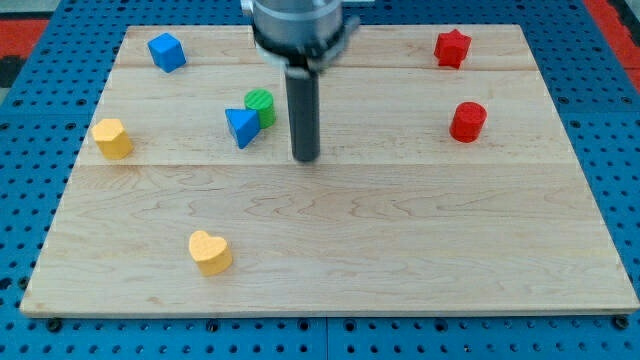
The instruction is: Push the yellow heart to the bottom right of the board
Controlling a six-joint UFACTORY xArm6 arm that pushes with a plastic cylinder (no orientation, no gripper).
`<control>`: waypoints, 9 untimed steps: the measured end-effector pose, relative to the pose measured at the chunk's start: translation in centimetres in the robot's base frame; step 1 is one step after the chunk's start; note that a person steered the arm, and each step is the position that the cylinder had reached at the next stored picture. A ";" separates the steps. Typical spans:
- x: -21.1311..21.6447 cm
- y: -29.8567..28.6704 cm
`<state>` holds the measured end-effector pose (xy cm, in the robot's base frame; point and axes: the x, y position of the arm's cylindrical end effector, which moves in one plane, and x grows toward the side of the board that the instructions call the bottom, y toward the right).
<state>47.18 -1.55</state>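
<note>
Standing upright, my tip (306, 158) passes just right of the blue triangle (241, 127), far from the yellow heart (209, 252).

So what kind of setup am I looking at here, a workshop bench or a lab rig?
Most likely a lab tabletop rig: a wooden board on a blue perforated base, small coloured blocks like the yellow heart, and my tip right of the blue triangle.

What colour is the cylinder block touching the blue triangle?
Green, beside the blue triangle; the single camera view shows it.
</note>
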 end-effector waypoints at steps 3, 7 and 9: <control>2.1 -11.5; 10.2 -2.7; 8.2 0.4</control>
<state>55.36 -1.15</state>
